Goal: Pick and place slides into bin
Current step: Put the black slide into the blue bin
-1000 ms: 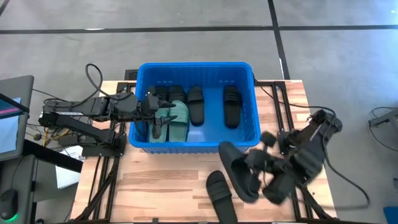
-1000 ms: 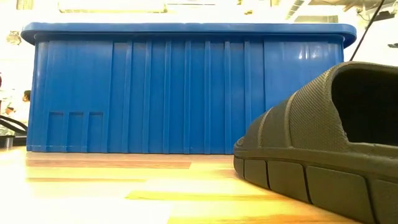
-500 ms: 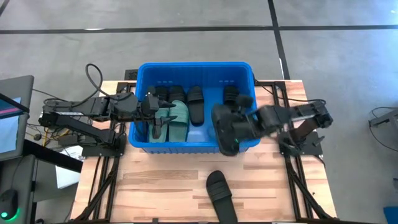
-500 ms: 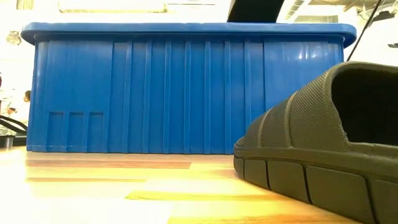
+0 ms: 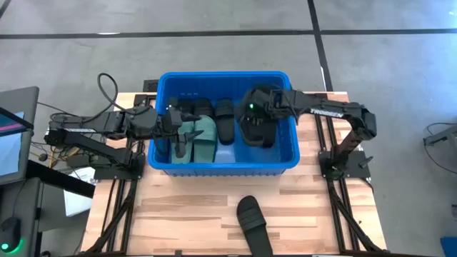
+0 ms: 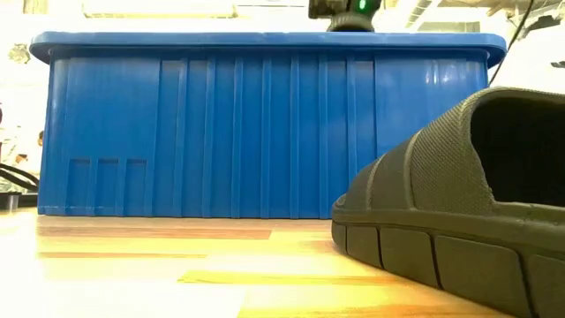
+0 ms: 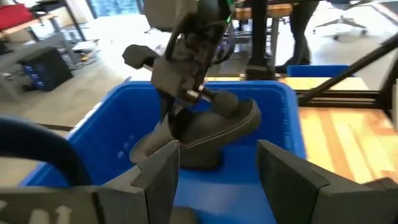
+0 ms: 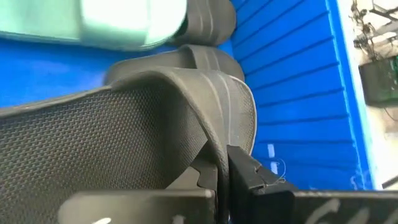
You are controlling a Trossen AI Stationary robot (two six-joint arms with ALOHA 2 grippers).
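Bench (image 5: 178, 207) is mostly taken up by the bin (image 5: 223, 168), set at the far-middle w/ its open top up so slides can be dropped straight in. Several slides are already lying inside: black ones (image 5: 224, 120) and two sage green ones (image 5: 204, 135) toward the left half. Right gripper (image 5: 258, 114) is held over the bin's right half, clamped on a black slide (image 5: 255, 130) by its strap; probably kept low so the slide can be let go w/o bouncing out. Left gripper (image 5: 173, 120) is parked at the bin's left wall, fingers (image 7: 163, 176) half open, nothing between them. One last black slide (image 5: 251, 221) is left on the bench in front of the bin, well apart from both arms.

Hard to make out: exact slide count in the bin, since arms cover some. Low view is blocked by the bin wall & the bench slide, which is cut off by the edge.
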